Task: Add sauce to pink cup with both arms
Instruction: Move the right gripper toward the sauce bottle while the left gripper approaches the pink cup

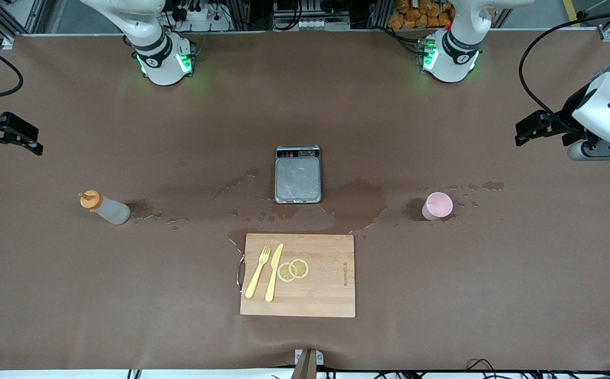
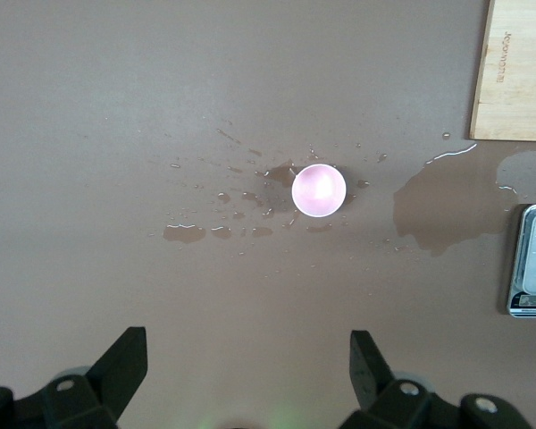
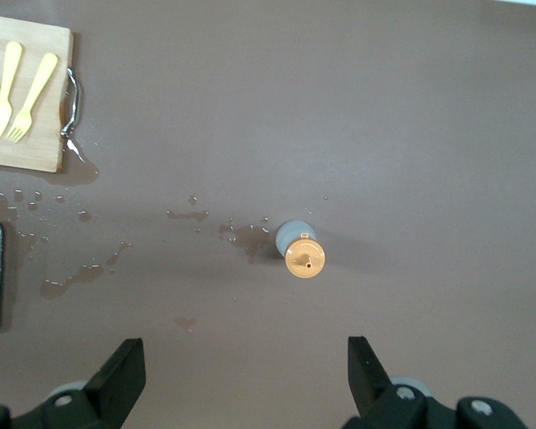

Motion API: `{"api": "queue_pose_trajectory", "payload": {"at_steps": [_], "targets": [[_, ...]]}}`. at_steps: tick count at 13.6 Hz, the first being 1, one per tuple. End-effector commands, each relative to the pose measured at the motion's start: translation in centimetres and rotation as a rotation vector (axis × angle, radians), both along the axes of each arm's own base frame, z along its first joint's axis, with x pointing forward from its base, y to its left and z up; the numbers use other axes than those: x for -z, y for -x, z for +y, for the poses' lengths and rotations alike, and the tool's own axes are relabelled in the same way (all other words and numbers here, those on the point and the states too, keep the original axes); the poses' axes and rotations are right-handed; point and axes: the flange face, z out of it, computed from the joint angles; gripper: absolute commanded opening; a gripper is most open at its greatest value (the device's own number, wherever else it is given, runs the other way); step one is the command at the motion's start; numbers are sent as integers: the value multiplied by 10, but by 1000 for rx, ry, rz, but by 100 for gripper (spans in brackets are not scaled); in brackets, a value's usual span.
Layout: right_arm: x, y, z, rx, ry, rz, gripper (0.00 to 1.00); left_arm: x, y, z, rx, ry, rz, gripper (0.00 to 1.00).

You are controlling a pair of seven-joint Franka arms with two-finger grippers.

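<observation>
Both my jaws stand wide and empty. My right gripper [image 3: 241,380] hangs high over the table's end, the sauce [image 3: 300,248] upright on the table below and ahead of its fingertips; I should drop straight and clasp the body under the orange cap. My left gripper [image 2: 248,366] likewise overlooks the pink cup [image 2: 319,190], seemingly empty, among puddles [image 2: 438,210]; I grip low.

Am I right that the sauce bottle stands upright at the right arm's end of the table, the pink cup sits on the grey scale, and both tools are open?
Not quite: the pink cup sits on the bare table, beside the grey scale, toward the left arm's end, as the front view shows. The sauce bottle and the open left tool and right tool are as you say.
</observation>
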Motion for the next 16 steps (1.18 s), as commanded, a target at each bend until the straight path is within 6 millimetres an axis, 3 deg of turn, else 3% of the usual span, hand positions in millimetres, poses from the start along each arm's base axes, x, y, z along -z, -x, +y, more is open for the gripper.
{"api": "queue_pose_trajectory", "payload": {"at_steps": [1,2,5,9,10,14,16], "targets": [[58,-30,-21,10,8,97,100,-2,1,1,-15,22,6,100],[58,-30,-37,34,10,96,100,-1,1,-1,-15,29,7,100],[68,-32,-52,63,11,111,100,4,-3,-3,-22,31,17,100],[111,-44,-67,83,-2,174,100,27,-10,-22,-116,75,72,100],[119,-47,-70,83,7,187,100,44,-15,-29,-132,72,105,100],[153,-70,-85,54,133,147,100,108,-21,-91,-117,16,213,100],[165,-77,-93,60,132,118,100,141,-32,-99,-109,6,247,100]]}}
